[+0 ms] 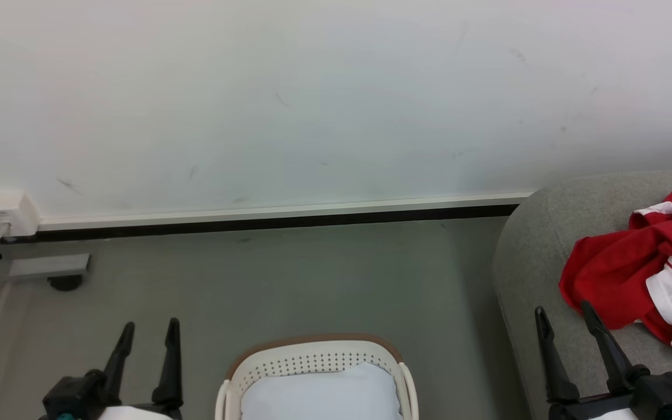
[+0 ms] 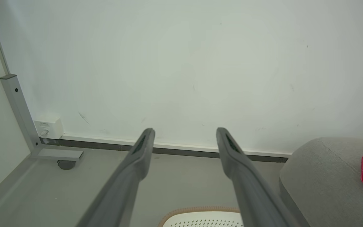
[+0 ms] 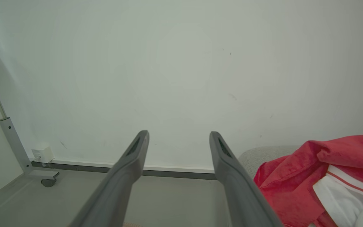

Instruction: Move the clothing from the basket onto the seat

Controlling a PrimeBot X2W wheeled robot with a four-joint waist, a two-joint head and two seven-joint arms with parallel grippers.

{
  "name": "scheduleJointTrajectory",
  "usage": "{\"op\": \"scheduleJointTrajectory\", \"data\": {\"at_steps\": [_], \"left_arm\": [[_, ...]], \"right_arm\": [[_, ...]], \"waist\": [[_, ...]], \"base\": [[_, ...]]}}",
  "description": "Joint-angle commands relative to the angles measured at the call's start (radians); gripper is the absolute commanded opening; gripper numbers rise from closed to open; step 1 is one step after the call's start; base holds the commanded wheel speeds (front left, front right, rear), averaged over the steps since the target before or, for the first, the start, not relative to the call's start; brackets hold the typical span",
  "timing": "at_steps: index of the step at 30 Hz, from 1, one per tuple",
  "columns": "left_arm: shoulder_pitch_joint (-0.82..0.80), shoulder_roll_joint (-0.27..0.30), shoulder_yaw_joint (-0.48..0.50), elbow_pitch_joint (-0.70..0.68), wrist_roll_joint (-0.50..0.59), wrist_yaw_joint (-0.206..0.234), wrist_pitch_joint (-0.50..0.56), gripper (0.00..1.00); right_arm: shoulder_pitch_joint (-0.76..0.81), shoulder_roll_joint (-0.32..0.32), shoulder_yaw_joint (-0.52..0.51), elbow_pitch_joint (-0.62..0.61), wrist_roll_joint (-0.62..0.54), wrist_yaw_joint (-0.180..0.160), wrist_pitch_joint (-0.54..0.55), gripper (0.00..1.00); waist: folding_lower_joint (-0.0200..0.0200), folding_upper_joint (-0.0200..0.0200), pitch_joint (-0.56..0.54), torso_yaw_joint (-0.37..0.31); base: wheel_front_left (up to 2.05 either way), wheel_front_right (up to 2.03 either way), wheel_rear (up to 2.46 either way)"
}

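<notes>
left pincer (image 1: 151, 324), right pincer (image 1: 563, 307): spread wide, nothing held | clothing (image 1: 622, 274) laid on seat (image 1: 537, 256) beside right pincer | transfer judged done

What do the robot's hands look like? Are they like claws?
The left tool and right tool each have two long, thin black fingers tapering to rounded tips, rising from a chunky black block. A little teal spot and a white forearm show below.
</notes>
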Motion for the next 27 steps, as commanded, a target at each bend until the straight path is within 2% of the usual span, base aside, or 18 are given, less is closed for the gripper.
{"op": "scheduleJointTrajectory", "data": {"at_steps": [1, 9, 10, 14, 27], "left_arm": [[0.001, -0.003, 0.003, 0.0, 0.006, -0.003, 0.0, 1.0], [-0.003, 0.001, 0.005, -0.008, 0.004, -0.003, 0.0, 1.0], [0.0, -0.004, 0.002, -0.001, 0.0, 0.0, 0.0, 0.0], [0.019, -0.013, -0.001, 0.036, -0.005, 0.0, 0.003, 0.0], [0.004, -0.015, 0.012, 0.03, -0.249, 0.0, 0.07, 0.0]], "right_arm": [[0.008, 0.002, 0.0, 0.001, -0.007, -0.003, -0.003, 1.0], [0.002, 0.007, 0.005, 0.008, 0.002, -0.003, -0.003, 1.0], [0.0, 0.005, 0.005, 0.008, 0.001, 0.0, 0.0, 0.0], [0.014, 0.006, 0.008, 0.043, 0.004, 0.0, 0.004, 0.0], [-0.001, -0.006, -0.014, 0.051, 0.261, 0.0, 0.056, 0.0]], "waist": [[0.0, -0.0001, 0.0, -0.002], [0.0, -0.0001, 0.004, -0.004], [0.0, -0.0001, 0.004, -0.004], [0.0, -0.0001, 0.004, -0.004], [0.0, -0.0001, 0.004, -0.004]], "base": [[0.0, 0.0, 0.0], [0.0, 0.0, 0.0], [0.0, 0.0, 0.0], [0.0, 0.0, 0.0], [0.0, 0.0, 0.0]]}}
